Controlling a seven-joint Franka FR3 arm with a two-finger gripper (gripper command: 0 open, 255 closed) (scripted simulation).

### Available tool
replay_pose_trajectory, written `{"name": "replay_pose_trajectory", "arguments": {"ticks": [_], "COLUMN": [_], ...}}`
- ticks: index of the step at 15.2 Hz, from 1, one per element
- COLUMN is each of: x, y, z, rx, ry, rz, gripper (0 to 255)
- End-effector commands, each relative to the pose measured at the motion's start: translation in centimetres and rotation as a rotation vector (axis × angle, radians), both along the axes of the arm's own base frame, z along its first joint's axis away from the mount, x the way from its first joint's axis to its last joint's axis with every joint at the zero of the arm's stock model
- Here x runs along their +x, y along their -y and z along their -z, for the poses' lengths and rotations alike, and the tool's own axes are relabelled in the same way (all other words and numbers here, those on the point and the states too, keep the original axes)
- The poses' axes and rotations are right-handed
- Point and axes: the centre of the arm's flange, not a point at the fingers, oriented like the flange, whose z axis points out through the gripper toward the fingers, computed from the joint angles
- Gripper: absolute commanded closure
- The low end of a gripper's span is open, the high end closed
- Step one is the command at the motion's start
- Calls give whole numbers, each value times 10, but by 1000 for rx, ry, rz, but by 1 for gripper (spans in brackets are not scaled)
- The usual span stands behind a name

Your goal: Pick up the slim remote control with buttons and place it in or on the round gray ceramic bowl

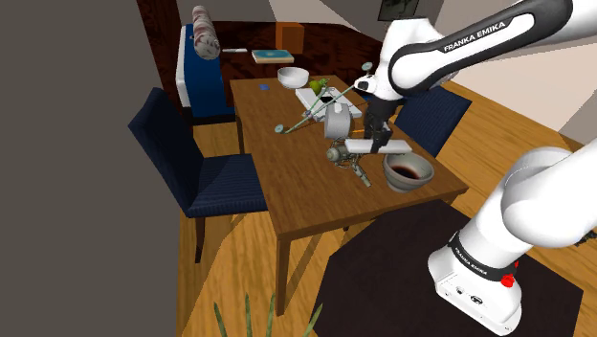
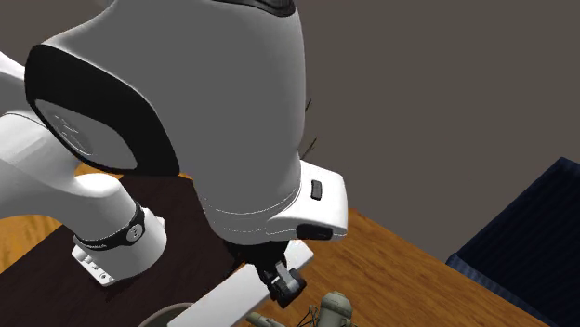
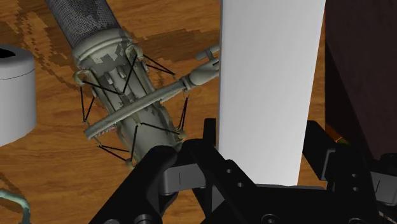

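Note:
The remote point(image 1: 379, 146) is drawn as a plain white flat bar. It hangs level above the wooden table point(image 1: 287, 182), and my gripper point(image 1: 375, 132) is shut on it from above. The round grey bowl point(image 1: 408, 172), dark inside, stands on the table just toward the stand from the remote, close to the table's edge. In the wrist view the white remote point(image 3: 272, 83) runs out between my black fingers point(image 3: 164, 173), which clasp it. From the second exterior view, the gripper point(image 2: 281, 281) holds the remote point(image 2: 243, 292) beside the bowl's rim point(image 2: 167, 314).
A grey-green microphone in a wire mount point(image 3: 121, 95) lies on the table under the remote, seen also as the microphone point(image 1: 346, 158). A white cylinder point(image 1: 337, 122), a white bowl point(image 1: 293, 76) and green stems stand farther back. Blue chairs point(image 1: 206, 177) point(image 1: 428, 123) flank the table.

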Motion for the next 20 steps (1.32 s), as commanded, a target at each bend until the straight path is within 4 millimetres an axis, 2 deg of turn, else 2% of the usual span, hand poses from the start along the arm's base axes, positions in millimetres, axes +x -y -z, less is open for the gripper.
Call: {"name": "replay_pose_trajectory", "arguments": {"ticks": [1,11,20], "x": [-16,-89,-89], "y": [20,132,132], "z": [1,1,48], "rx": [0,0,1], "ry": [0,0,0], "rz": [-1,-1,-1], "gripper": [255,255,255]}}
